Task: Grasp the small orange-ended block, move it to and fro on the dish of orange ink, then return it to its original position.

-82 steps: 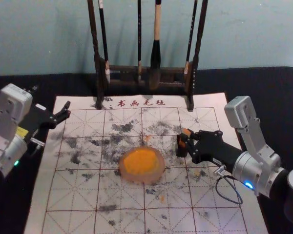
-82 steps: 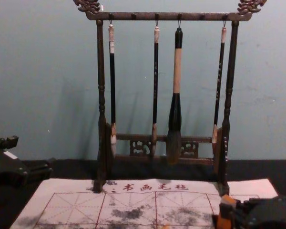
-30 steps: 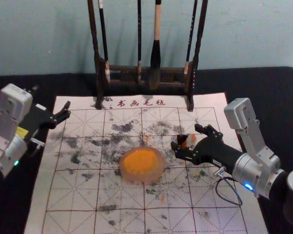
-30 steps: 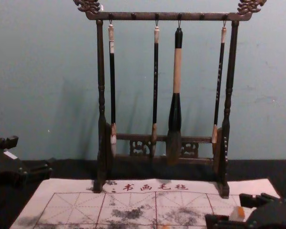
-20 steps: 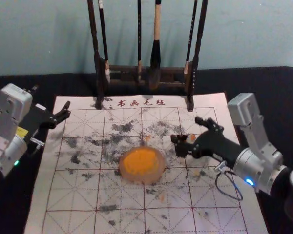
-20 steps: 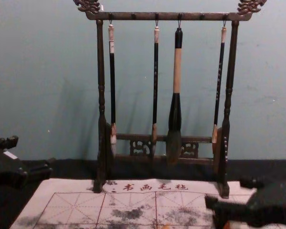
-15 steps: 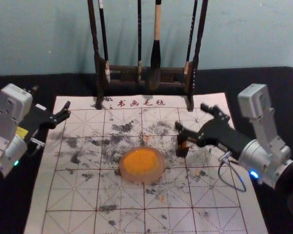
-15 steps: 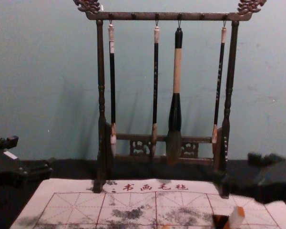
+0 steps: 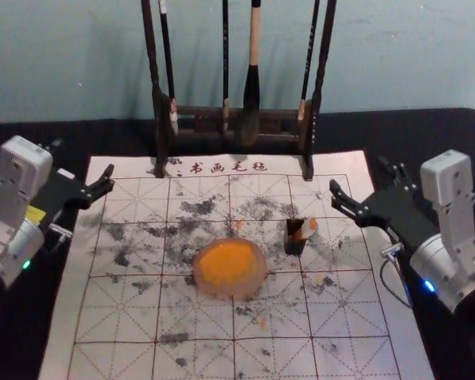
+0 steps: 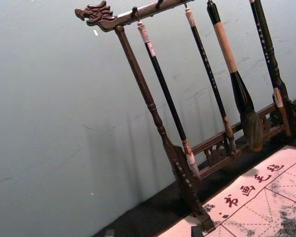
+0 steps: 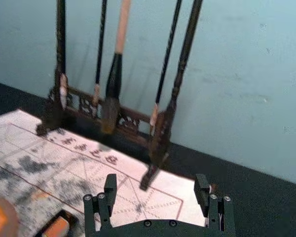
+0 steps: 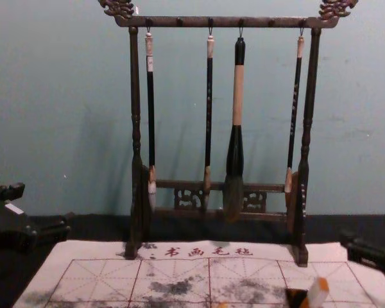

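Right gripper (image 9: 358, 174): raised at the mat's right edge, fingers spread wide, the block out of its grasp. Block (image 9: 308, 228): to the gripper's left and nearer the robot, well apart from the fingertips; it sits tilted at a dark holder (image 9: 294, 244), pale side and orange end showing, leaning toward the gripper's side. How deep it sits in the holder I cannot tell. Holder rests on the mat (image 9: 356, 360). Farther left of the gripper, and nearer the robot again, lies the dish (image 9: 258, 286), round, with orange ink (image 9: 228, 263) over its middle; holder and dish are near each other, apart. Right wrist view agrees: the gripper (image 11: 155, 180) has its two fingers parallel with a broad gap. Mat carries red grid lines, dark smudges and a few orange marks. Left of the gripper and farther from the robot stands the rack (image 12: 224, 22), four brushes (image 12: 239, 96) hanging from its top bar, the thickest one third from the left. Left gripper (image 9: 83, 165): across the mat from the right one, parked by the mat's left edge, fingers apart.
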{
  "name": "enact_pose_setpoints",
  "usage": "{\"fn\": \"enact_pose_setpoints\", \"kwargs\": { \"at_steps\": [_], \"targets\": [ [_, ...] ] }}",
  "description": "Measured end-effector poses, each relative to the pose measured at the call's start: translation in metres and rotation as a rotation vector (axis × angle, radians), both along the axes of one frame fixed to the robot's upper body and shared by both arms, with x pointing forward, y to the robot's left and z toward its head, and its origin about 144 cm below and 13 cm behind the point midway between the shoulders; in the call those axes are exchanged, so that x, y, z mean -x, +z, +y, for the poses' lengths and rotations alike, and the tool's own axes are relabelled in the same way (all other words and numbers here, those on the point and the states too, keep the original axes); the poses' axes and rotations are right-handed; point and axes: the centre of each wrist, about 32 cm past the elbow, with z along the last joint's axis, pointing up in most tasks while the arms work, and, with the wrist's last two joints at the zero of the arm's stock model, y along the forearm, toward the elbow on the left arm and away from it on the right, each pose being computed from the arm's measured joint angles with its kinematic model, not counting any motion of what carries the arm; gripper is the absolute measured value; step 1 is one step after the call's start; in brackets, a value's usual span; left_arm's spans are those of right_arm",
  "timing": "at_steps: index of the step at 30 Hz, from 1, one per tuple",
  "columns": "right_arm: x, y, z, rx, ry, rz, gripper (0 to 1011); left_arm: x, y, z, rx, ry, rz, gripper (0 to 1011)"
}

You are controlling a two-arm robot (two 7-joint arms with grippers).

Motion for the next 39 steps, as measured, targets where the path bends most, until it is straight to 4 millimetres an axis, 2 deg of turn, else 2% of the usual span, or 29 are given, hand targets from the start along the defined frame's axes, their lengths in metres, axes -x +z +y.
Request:
{"fn": "enact_pose_setpoints", "kwargs": {
  "at_steps": [6,39],
  "targets": [
    [-0.002,-0.016,0.0,0.02,-0.029,0.032,1002,0.0,0.0,0.0,0.0,0.0,0.0,1001],
    [-0.002,-0.013,-0.001,0.018,-0.025,0.023,1002,0.0,0.0,0.0,0.0,0.0,0.0,1001]
  ]
}}
